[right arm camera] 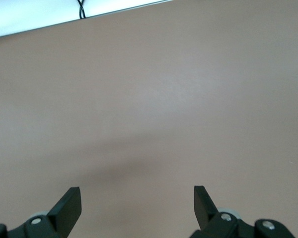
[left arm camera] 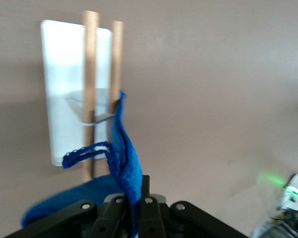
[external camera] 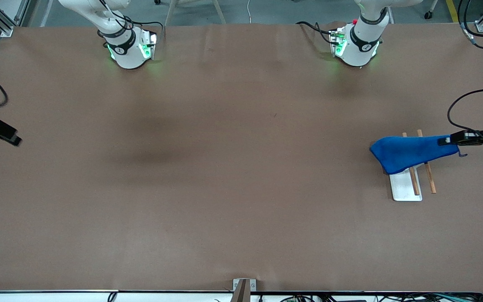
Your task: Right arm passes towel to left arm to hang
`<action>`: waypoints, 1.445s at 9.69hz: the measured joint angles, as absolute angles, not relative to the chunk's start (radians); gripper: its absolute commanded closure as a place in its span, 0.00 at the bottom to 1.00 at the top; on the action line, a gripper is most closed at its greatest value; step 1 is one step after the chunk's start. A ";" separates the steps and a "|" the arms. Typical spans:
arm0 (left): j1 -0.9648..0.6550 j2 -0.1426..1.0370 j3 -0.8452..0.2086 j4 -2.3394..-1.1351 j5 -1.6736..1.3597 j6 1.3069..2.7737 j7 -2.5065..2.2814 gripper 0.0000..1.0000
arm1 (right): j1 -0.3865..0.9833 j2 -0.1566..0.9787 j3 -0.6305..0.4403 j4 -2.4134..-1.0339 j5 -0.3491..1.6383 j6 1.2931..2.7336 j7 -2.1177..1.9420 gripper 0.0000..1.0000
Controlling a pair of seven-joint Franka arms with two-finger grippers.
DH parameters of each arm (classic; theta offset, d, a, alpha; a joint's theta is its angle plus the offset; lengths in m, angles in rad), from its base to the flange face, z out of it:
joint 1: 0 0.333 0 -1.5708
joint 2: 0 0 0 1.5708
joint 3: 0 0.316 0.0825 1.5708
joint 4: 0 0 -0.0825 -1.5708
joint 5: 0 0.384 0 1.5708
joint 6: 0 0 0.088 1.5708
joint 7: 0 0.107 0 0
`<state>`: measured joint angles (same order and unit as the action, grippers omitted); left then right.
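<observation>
The bright blue towel (external camera: 411, 152) hangs spread in the air over a small rack: two wooden rods (external camera: 428, 174) on a white base plate (external camera: 405, 188), at the left arm's end of the table. My left gripper (external camera: 449, 140) is shut on one corner of the towel (left arm camera: 126, 158), above the rack; the loop (left arm camera: 84, 151) dangles by the rods (left arm camera: 89, 64). My right gripper (external camera: 13, 140) is open and empty over the right arm's end of the table, its fingertips (right arm camera: 69, 206) wide apart above bare brown table.
The brown table cover (external camera: 233, 167) stretches between the two arms. Both arm bases (external camera: 130, 50) stand at the edge farthest from the front camera. A small bracket (external camera: 243, 287) sits at the nearest edge. Cables hang by the left arm's end.
</observation>
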<state>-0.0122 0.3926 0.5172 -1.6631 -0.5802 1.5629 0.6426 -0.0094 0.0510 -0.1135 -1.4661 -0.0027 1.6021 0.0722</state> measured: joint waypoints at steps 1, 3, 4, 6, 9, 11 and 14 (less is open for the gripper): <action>-0.012 0.407 0.522 -1.657 -0.560 1.589 0.668 1.00 | -0.009 0.011 -0.123 -1.466 -0.015 1.561 0.054 0.00; -0.015 0.465 0.547 -1.612 -0.552 1.620 0.700 1.00 | -0.001 -0.028 -0.118 -1.498 -0.039 1.548 0.049 0.00; -0.015 0.492 0.561 -1.590 -0.552 1.643 0.706 1.00 | 0.002 -0.027 -0.115 -1.512 -0.045 1.554 0.048 0.00; -0.014 0.519 0.569 -1.571 -0.552 1.686 0.706 0.99 | 0.021 -0.024 -0.112 -1.519 -0.047 1.557 0.047 0.00; -0.005 0.530 0.578 -1.570 -0.552 1.713 0.707 0.66 | 0.013 -0.024 -0.097 -1.519 -0.049 1.560 0.048 0.00; -0.005 0.530 0.579 -1.569 -0.552 1.752 0.718 0.00 | -0.012 -0.024 -0.067 -1.519 -0.049 1.560 0.048 0.00; 0.000 0.528 0.582 -1.552 -0.552 1.830 0.783 0.00 | -0.015 -0.024 -0.064 -1.519 -0.049 1.560 0.048 0.00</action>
